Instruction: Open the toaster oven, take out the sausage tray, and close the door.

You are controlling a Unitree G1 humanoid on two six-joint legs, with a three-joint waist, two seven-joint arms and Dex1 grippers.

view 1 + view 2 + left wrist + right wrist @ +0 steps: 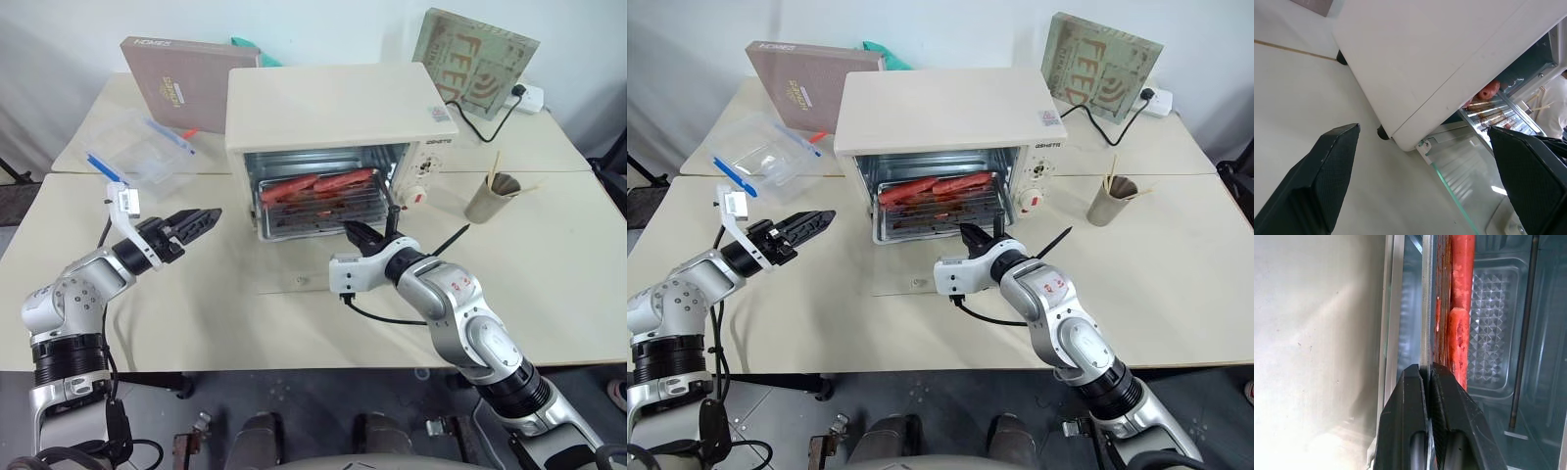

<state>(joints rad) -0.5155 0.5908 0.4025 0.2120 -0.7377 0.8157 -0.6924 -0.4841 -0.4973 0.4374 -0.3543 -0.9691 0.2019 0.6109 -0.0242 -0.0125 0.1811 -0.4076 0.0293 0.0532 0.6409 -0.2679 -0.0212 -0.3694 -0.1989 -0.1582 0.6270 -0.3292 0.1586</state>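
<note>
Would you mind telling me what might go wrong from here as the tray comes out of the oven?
1. The right end effector pinches only the thin front rim of the sausage tray; the tray could tilt or slip as it leaves the oven.
2. The sausages lie loose and might roll off.
3. The door lies open under the tray's path, so a dropped tray would likely hit the glass. The left end effector is open and apart, giving no support.
</note>
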